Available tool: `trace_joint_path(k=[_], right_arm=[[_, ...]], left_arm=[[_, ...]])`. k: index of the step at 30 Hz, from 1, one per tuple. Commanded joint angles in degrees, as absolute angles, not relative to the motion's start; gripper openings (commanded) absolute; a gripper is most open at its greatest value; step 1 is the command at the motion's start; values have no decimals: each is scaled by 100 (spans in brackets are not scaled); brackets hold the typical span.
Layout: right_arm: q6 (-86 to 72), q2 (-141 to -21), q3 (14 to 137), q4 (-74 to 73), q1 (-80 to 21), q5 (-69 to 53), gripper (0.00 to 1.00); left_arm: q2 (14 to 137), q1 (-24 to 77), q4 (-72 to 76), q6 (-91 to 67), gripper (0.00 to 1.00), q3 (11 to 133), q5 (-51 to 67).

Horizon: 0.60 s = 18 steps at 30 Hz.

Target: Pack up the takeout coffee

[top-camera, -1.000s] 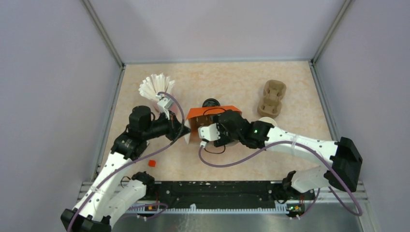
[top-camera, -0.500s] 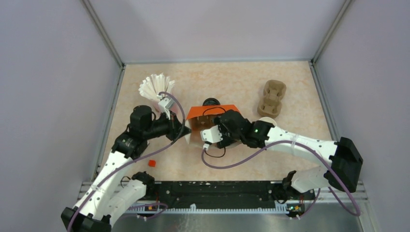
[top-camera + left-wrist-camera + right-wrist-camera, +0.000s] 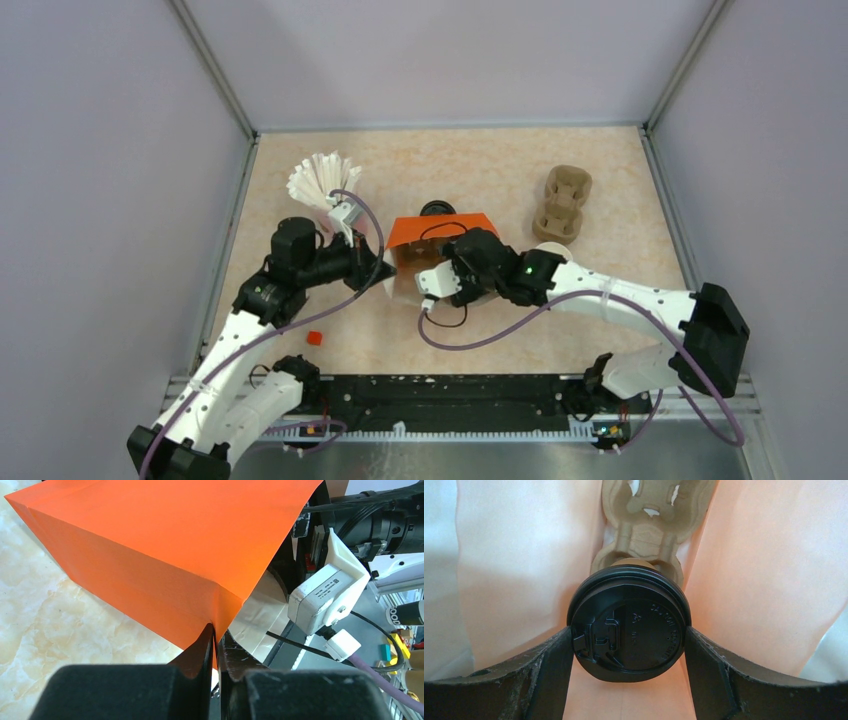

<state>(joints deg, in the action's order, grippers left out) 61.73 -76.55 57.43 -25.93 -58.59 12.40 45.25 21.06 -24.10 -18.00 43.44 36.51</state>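
Observation:
The takeout coffee (image 3: 628,622) shows in the right wrist view as a round black lid with a sliver of brown cup behind it. My right gripper (image 3: 629,636) is shut on it, one finger against each side of the lid, inside the orange bag (image 3: 441,231). A moulded pulp cup carrier (image 3: 651,515) lies deeper in the bag, just past the cup. The bag stands upright, mouth up. My left gripper (image 3: 216,631) is shut on the bag's (image 3: 165,545) thin edge at the mouth. From above the cup is hidden by the bag and the right wrist (image 3: 470,262).
A second pulp carrier (image 3: 562,203) lies at the back right, with a pale round cup rim (image 3: 556,249) near it. A white fan of paper (image 3: 322,178) sits back left. A black lid (image 3: 436,210) shows behind the bag. A small red piece (image 3: 314,338) lies near the left arm.
The right wrist has shifted slightly at the bag's mouth. The left gripper keeps its pinch on the bag's edge in the same place.

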Motion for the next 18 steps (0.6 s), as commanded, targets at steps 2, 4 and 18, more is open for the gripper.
trace_joint_path(k=[2,4,18], right_arm=[[6365,-7577,5980,-2669,-5805,1485,47],[6441,-7528,5908,-2711,-5801,1383,47],[6505,-7952,5714,-1709,-5758,1033,46]], left_arm=[[4534,2118,-2377,-1767,10,4567,3636],[4528,2118,-2389,-1762,10,4583,3635],[4647,2119,-2285,-2013,10,4579,3816]])
